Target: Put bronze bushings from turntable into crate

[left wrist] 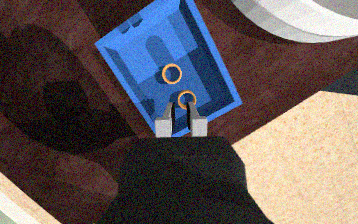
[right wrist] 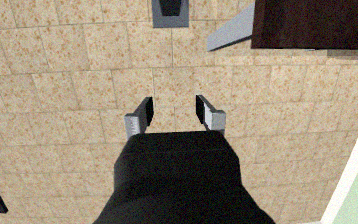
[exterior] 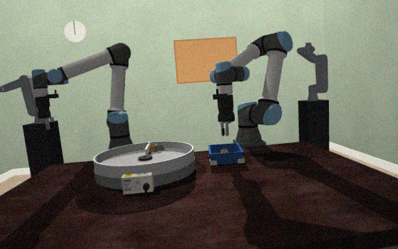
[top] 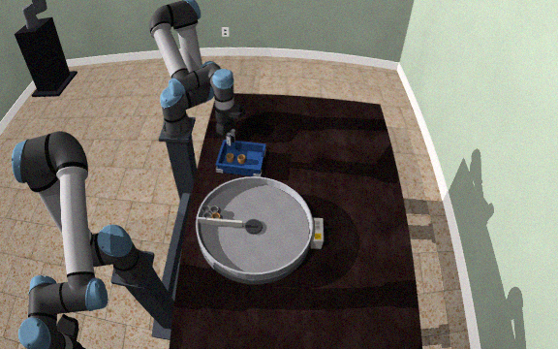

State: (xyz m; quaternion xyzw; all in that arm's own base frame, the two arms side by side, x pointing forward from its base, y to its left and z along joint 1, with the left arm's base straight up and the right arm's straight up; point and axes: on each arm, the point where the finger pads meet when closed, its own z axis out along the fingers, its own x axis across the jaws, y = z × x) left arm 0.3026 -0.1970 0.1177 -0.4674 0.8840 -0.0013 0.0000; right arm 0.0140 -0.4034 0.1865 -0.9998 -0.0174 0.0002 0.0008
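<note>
Bronze bushings: counted two inside the crate (top: 247, 172) (exterior: 226, 160) (left wrist: 216, 52), one (top: 230, 160) (left wrist: 187, 91) close beneath the left gripper (top: 231, 138) (exterior: 224, 129) (left wrist: 181, 105), the other (top: 241, 161) (left wrist: 172, 83) farther in, apart from it, both hole up. Spotted another bronze bushing (top: 217, 218) (exterior: 153, 149) on the turntable (top: 260, 278) (exterior: 144, 170) (left wrist: 280, 30), bunched with steel bushings (top: 214, 208) (exterior: 161, 147) near the pale bar (top: 221, 222) (exterior: 147, 149). Couldn't tell whether bronze touched steel there. Logged left fingers as part-way apart, nothing gripped, tips above the crate floor and clear of its rim in the exterior view. Marked right gripper (exterior: 48, 124) (right wrist: 174, 98) as wide apart, nothing between, over floor tiles, well away from the crate. Noted crate as level, beside the turntable, with white corner guides (top: 258, 174) (exterior: 241, 161) at the visible lower corners. Tagged control box (top: 318, 237) (exterior: 137, 183) against the turntable's outer side, opposite the bushing cluster.
</note>
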